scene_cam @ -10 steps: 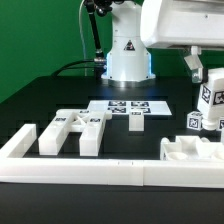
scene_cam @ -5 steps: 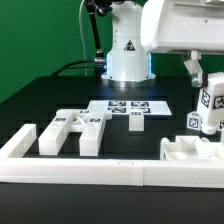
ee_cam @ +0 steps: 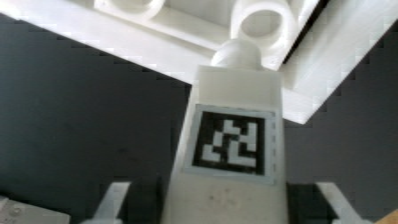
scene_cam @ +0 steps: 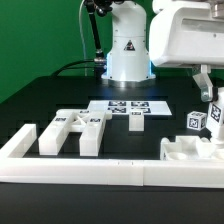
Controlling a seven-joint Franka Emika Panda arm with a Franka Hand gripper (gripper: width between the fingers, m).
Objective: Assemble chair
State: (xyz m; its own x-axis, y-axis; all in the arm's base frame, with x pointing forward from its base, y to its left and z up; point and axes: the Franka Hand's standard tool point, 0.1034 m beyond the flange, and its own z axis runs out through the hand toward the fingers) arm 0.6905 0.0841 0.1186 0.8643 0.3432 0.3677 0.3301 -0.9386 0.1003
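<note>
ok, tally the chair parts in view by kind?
Tagged bar, held: 1
Tagged cube-ended piece: 1
Small tagged piece in front of the marker board: 1
Panel by the border rail: 1
Blocky parts, exterior view's left: at least 2
Total: at least 6

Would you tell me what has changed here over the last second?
The gripper, still shut on the tagged white bar, carried it toward the exterior view's right, almost to the edge. Nothing was taken or released. The small tagged block, the loose parts and the marker board stayed put.
</note>
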